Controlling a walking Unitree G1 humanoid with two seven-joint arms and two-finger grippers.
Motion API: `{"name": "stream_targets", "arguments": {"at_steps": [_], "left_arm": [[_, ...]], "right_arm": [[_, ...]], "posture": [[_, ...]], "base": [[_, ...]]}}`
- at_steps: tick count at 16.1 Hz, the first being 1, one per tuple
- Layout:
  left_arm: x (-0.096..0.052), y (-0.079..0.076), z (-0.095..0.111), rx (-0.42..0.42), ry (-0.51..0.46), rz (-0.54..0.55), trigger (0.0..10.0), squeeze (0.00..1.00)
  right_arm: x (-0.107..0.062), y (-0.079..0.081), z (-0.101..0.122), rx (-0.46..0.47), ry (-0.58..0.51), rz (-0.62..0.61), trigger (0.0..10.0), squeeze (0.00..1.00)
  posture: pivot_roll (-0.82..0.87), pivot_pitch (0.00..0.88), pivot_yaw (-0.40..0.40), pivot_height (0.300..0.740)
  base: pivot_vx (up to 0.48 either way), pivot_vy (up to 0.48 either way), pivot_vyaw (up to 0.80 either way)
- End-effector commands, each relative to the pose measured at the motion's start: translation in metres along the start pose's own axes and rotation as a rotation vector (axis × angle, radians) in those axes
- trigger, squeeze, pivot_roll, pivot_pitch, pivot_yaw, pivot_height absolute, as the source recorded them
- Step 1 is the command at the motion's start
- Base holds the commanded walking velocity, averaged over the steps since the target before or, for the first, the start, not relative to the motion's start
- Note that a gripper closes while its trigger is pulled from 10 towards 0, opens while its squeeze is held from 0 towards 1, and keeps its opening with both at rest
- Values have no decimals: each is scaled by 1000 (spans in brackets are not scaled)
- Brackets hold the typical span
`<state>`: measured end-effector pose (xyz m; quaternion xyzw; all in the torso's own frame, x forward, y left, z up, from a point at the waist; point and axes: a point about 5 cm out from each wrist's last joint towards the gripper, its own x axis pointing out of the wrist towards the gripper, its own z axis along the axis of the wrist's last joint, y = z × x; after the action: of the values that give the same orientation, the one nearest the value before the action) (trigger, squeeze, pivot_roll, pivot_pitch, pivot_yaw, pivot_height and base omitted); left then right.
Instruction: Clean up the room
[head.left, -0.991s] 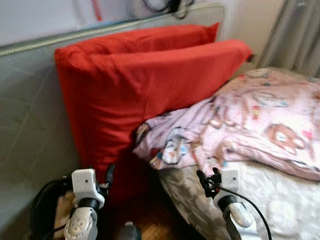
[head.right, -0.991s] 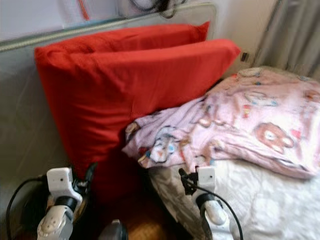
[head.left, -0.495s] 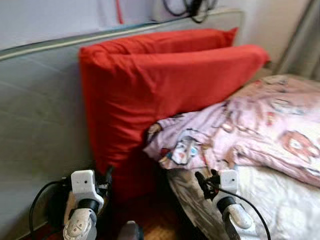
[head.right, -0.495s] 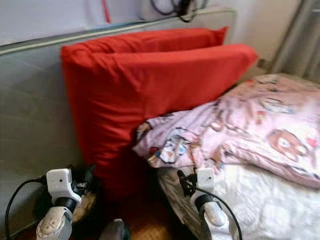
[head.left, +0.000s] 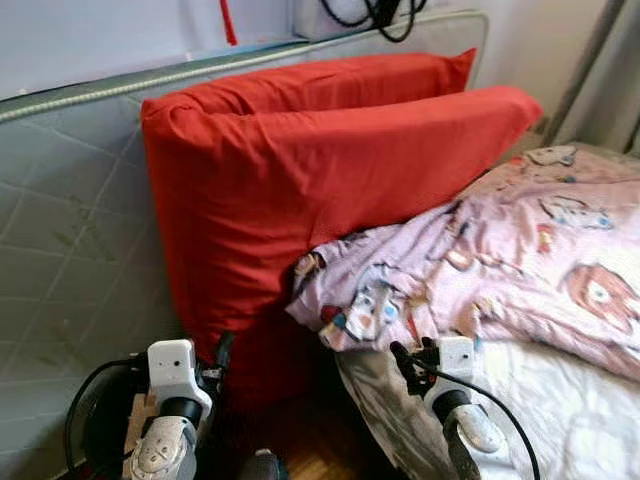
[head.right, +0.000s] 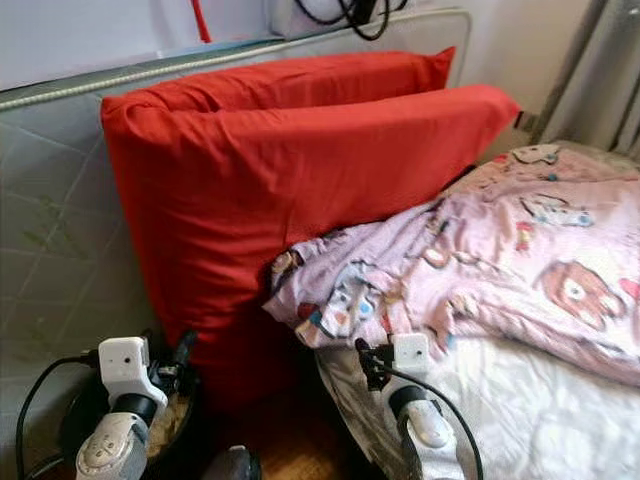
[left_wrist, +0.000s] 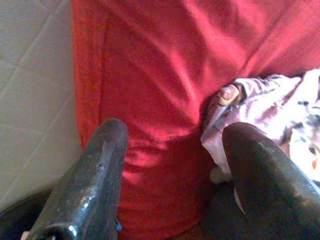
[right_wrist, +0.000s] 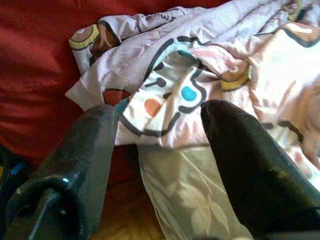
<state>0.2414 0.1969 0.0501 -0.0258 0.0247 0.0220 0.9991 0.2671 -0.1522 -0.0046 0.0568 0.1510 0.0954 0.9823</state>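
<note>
I see both my left gripper (left_wrist: 170, 145) and right gripper (right_wrist: 157, 140) spread open, holding nothing, just short of the pink blanket (head.left: 500, 260) beside the red pillow (head.left: 300, 180).

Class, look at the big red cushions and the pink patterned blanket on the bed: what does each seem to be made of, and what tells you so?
Red cushions: apparently matte woven cloth over soft filling; creased, no shine.
Pink blanket: thin printed fabric, probably cotton; it crumples into soft folds, cartoon prints on it.
</note>
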Motion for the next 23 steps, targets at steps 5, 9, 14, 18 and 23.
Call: {"name": "stream_targets", "arguments": {"at_steps": [5,9,14,18,23], "left_arm": [[0,0,7,1,-24,-8,10000,0],[1,-4,12,-2,-36,-27,10000,0],[13,-9,29,-15,-78,-56,10000,0],[17,-8,41,-9,-96,-55,10000,0],[6,-8,55,-17,-114,-50,10000,0]], "right_arm": [[5,2,3,5,15,-5,10000,0],[10,-4,2,37,60,-83,10000,0],[17,-25,6,40,178,-257,10000,0],[22,-31,13,28,230,-292,10000,0],[17,-38,5,37,271,-338,10000,0]], "posture": [[68,0,9,644],[68,0,16,644],[94,35,22,644],[115,93,27,644],[151,200,40,644]], "base": [[347,0,0],[150,0,0],[0,0,0],[0,0,0],[0,0,0]]}}
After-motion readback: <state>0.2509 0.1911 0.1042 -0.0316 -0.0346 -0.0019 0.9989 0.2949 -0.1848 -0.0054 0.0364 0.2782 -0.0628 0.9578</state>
